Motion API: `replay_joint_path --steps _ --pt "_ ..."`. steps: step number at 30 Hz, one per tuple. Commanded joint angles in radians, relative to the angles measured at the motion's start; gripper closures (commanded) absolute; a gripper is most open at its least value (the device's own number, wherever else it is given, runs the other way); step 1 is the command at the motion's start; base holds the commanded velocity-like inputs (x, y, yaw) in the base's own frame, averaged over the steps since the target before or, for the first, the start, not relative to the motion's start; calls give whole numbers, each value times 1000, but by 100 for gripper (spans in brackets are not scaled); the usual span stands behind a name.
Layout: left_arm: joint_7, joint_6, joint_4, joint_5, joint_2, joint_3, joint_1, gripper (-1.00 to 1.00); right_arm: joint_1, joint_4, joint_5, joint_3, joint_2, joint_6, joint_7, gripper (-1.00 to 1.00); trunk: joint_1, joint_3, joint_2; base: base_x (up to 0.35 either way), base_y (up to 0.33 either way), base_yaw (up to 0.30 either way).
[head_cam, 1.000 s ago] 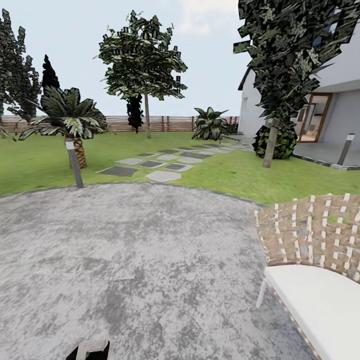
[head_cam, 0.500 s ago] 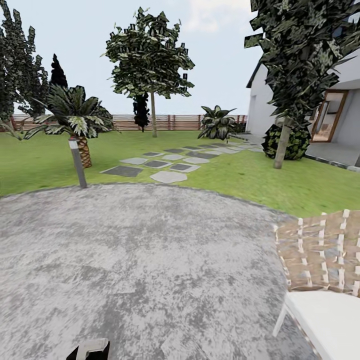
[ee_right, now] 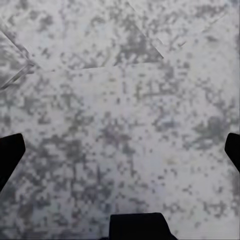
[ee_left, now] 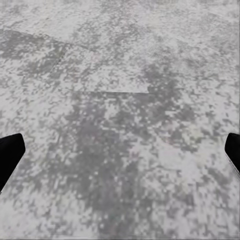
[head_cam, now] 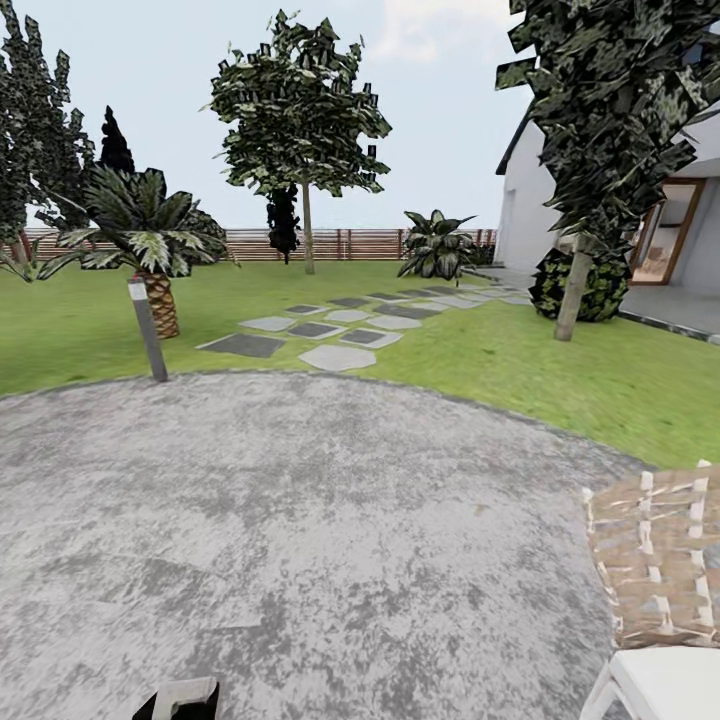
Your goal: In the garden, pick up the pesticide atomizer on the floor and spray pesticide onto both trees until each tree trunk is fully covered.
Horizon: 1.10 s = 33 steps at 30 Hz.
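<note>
Left gripper (ee_left: 120, 150): pointed down at grey mottled paving (ee_left: 120, 100); two dark fingertips (ee_left: 10, 152) at opposite edges of the left wrist view, jaws spread wide, nothing between them.

Right gripper (ee_right: 120, 150): likewise aimed at the paving, fingertips (ee_right: 10, 152) far apart, jaws wide and empty.

Head view: a small part of the robot (head_cam: 185, 698) at the lower edge, over a round paved patio (head_cam: 300, 520).

Garden lawn (head_cam: 480, 350): beyond the patio, crossed by stepping stones (head_cam: 335, 330), ringed by a slatted fence (head_cam: 260, 244).

Trees: one bare-trunked tree (head_cam: 307, 225) near the fence; another trunk (head_cam: 572, 290) at right by a dark shrub (head_cam: 585, 285) and the house (head_cam: 600, 200). Both well apart from the grippers.

Also: palm-like plant (head_cam: 150, 240), bollard light (head_cam: 147, 328), woven chair (head_cam: 655, 560) at lower right.

Pesticide atomizer: cannot tell where it lies.
</note>
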Motion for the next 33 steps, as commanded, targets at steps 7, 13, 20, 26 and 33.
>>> replay_joint_path --steps 7,13,20,26,33 --pt "0 -1 0 0 0 -1 -1 -100 0 0 -1 0 0 1 1 -100 0 0 0 330 73 0" --pt "0 -1 0 0 0 0 -1 -100 0 0 -2 -1 0 1 1 -100 0 0 0 328 127 0" --pt "0 -1 0 0 0 0 -1 -100 0 -1 -3 -3 1 1 0 -100 0 0 0 326 136 0" --pt "0 0 0 0 0 -1 0 -100 0 -3 -2 -2 1 0 1 -100 0 0 0 325 126 0" --pt "0 0 0 0 0 -1 -1 -100 0 -2 -2 -1 0 0 1 -100 0 0 0 326 111 0"
